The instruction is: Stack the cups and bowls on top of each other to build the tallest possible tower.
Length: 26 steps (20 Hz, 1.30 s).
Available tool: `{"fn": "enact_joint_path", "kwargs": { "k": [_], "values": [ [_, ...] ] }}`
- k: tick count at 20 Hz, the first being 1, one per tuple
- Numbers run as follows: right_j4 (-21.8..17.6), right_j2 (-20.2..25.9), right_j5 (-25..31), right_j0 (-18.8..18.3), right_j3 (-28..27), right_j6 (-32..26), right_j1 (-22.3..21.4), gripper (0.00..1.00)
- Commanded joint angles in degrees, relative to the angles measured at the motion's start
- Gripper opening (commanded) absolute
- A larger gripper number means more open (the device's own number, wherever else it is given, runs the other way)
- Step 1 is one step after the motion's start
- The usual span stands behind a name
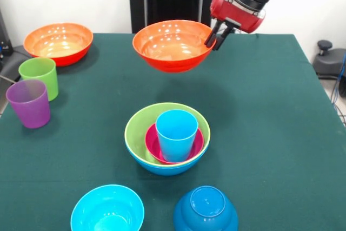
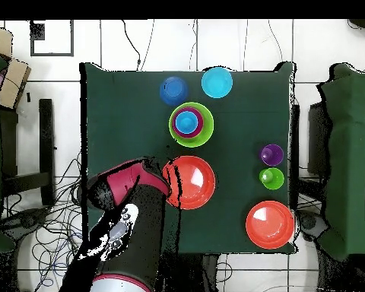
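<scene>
My gripper (image 1: 212,40) is shut on the right rim of a large orange bowl (image 1: 173,44) and holds it in the air above the table's far middle; it also shows in the overhead view (image 2: 191,182). The tower (image 1: 167,136) stands in the table's middle: a large blue bowl at the bottom, the lime green bowl in it, then the magenta small bowl and the light blue cup (image 1: 176,133) upright inside. The held bowl is behind and above the tower. The second orange bowl (image 1: 58,41) rests at the far left.
A lime green cup (image 1: 40,77) and a purple cup (image 1: 29,102) stand upright at the left edge. A cyan small bowl (image 1: 107,209) sits open side up at the front. A dark blue small bowl (image 1: 205,209) lies upside down beside it.
</scene>
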Motion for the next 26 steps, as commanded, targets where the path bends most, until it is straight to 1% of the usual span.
{"fn": "enact_joint_path", "kwargs": {
  "k": [1, 3, 5, 9, 12, 18, 21, 24, 26],
  "values": [
    [1.3, 0.1, -6.8, 2.2, 3.6, 13.4, 3.6, 0.00],
    [1.9, -0.3, -7.8, 2.6, 3.7, 13.7, 4.3, 0.00],
    [2.9, -0.4, -7.2, 2.7, 3.5, 13.2, 4.1, 0.00],
    [5.6, 0.5, -1.2, 1.8, 1.1, 9.7, 1.9, 0.00],
    [7.7, 1.6, 4.5, 0.6, -3.0, 6.8, 1.1, 0.00],
    [10.5, 2.6, 10.9, -1.4, -11.0, 4.0, 3.0, 0.00],
    [10.4, 2.8, 12.6, -2.2, -15.5, 2.8, 4.9, 0.00],
    [10.1, 4.2, 16.9, -4.2, -22.0, -1.2, 7.1, 0.00],
    [10.0, 5.0, 18.9, -4.9, -25.3, -2.4, 8.1, 0.00]
  ]
}}
